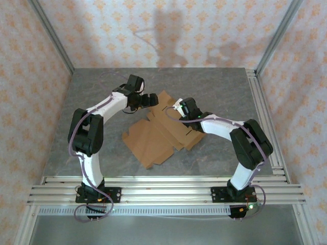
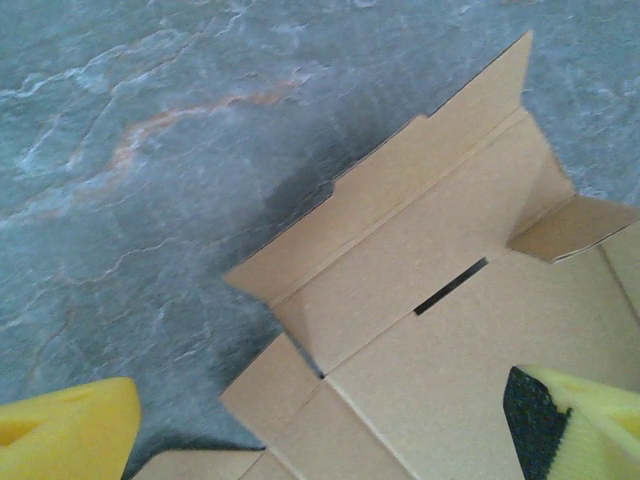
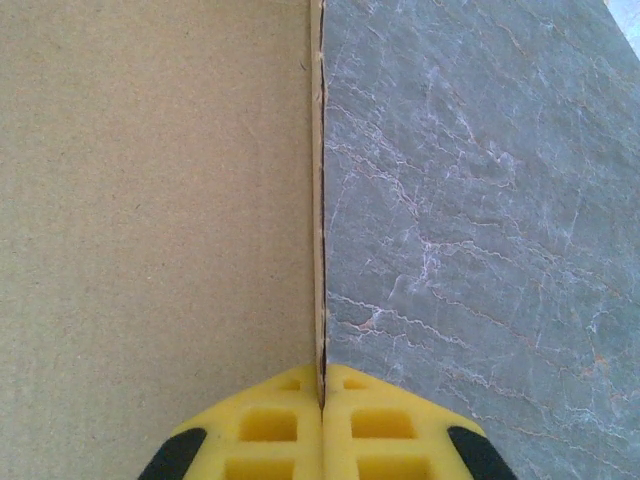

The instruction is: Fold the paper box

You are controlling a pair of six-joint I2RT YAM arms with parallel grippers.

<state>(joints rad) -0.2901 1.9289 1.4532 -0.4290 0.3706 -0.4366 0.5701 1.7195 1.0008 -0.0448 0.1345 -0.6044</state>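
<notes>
The paper box (image 1: 153, 137) is a brown cardboard sheet with flaps and tabs, lying mostly flat at the middle of the table. My left gripper (image 1: 151, 99) hovers over its far left corner, open. In the left wrist view the two yellow fingertips (image 2: 62, 435) stand wide apart above the creased panels of the box (image 2: 450, 320), where one small flap (image 2: 570, 225) is raised. My right gripper (image 1: 179, 108) is at the box's far edge. Its yellow pads (image 3: 270, 430) are pressed together on a thin cardboard edge (image 3: 318, 200), with the panel (image 3: 150, 200) to the left.
The grey marbled table (image 1: 102, 102) is bordered by aluminium rails along the front (image 1: 163, 186) and the right side (image 1: 265, 117). Patterned walls enclose the cell. Bare tabletop (image 3: 480, 200) lies right of the gripped edge.
</notes>
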